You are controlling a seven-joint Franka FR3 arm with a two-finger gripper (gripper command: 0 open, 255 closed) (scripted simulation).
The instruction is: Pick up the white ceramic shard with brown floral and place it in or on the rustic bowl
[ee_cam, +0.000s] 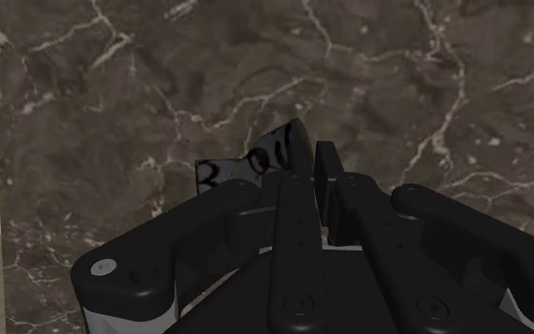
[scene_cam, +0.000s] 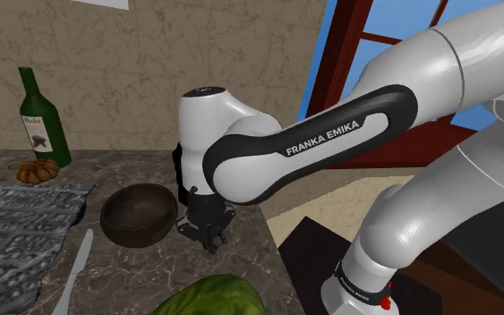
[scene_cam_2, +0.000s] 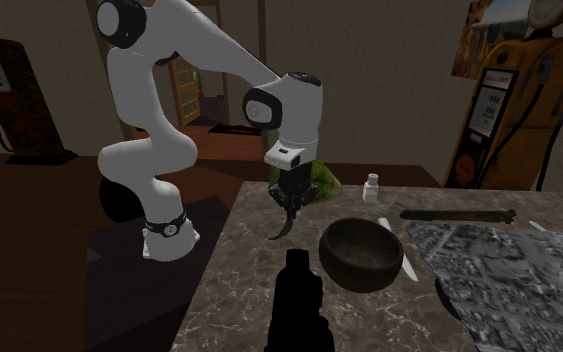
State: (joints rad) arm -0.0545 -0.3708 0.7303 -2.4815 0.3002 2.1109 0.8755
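As I hang over the marble counter (scene_cam: 142, 273), jaws: nearly closed, pinching the shard (scene_cam_2: 285, 228).
Held shard: pale with dark marks, in my gripper (scene_cam_2: 292, 212).
The bowl (scene_cam_2: 360, 255): dark, upright, just beside me.

The tool (ee_cam: 308, 173) hides much of the patterned shard (ee_cam: 244, 165) that it clasps

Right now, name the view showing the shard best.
Wrist view: the shard is close, its dark markings plain, in the gripper. The second exterior view shows a thin curved sliver; in the shoulder view the gripper hides it.
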